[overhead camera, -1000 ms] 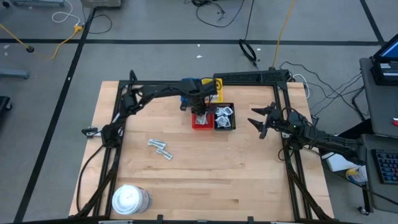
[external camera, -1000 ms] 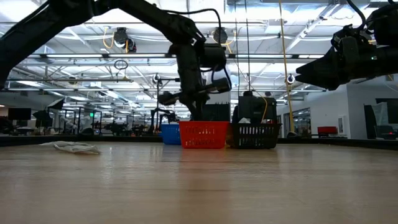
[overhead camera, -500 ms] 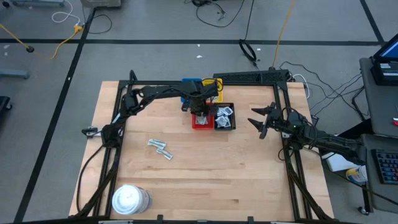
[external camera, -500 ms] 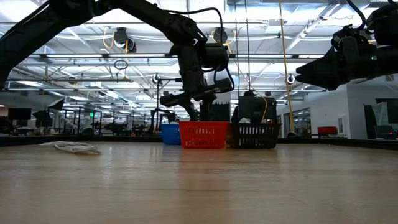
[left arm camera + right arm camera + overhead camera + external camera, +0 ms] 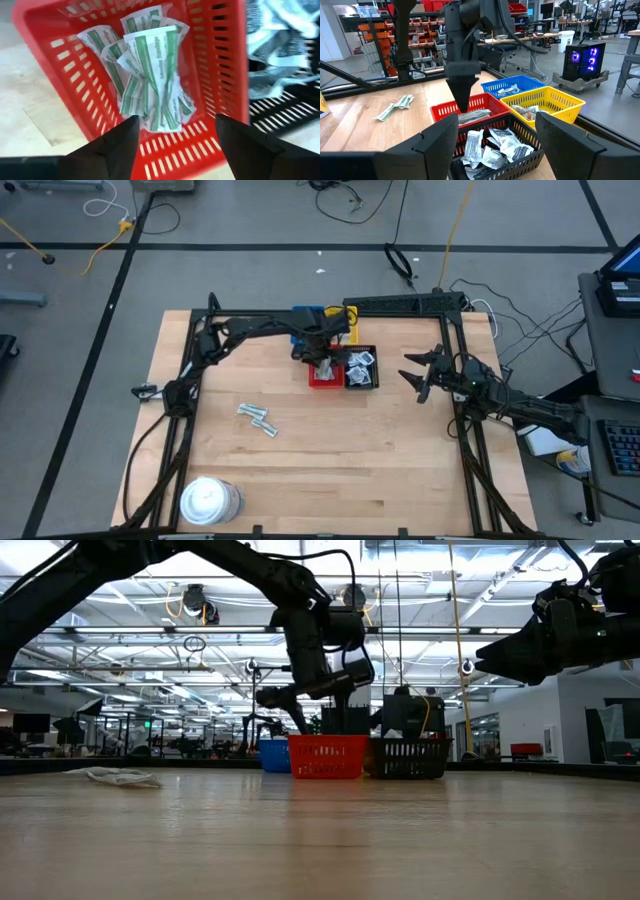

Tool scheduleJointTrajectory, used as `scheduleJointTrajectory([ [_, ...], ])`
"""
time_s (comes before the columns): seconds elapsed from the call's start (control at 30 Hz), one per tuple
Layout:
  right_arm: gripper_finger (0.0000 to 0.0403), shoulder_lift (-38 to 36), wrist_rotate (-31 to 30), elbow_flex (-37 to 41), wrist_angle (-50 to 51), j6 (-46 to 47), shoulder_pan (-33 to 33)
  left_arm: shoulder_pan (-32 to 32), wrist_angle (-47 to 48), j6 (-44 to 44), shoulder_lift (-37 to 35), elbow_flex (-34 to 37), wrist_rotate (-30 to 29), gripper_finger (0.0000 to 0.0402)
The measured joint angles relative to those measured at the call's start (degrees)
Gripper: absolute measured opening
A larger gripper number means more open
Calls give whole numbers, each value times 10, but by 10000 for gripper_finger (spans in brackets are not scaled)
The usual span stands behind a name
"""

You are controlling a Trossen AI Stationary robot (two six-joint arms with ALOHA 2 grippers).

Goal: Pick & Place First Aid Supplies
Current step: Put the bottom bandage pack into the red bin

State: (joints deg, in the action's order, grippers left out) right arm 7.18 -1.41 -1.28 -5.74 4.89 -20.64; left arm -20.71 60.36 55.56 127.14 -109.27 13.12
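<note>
Left gripper (image 5: 175, 131) jaws spread since earlier | strips (image 5: 152, 82) in red tray (image 5: 220, 65) | right gripper (image 5: 420, 376) spread, aside

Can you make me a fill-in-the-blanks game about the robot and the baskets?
1. The left tool hangs over the ____ basket.
2. The strips in that basket have ____ stripes.
3. The basket of white packets is ____.
4. The right tool holds ____.

Missing words: red; green; black; nothing
</note>
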Motion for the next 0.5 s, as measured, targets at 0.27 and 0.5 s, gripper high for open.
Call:
scheduleJointTrajectory([
  [0.27, 263, 0, 0, 0, 0, 0, 0, -5, 37, 1, -40, 0, -11, 269],
  [0.5, 263, 0, 0, 0, 0, 0, 0, -3, 81, 7, -74, 7, -12, 269],
])
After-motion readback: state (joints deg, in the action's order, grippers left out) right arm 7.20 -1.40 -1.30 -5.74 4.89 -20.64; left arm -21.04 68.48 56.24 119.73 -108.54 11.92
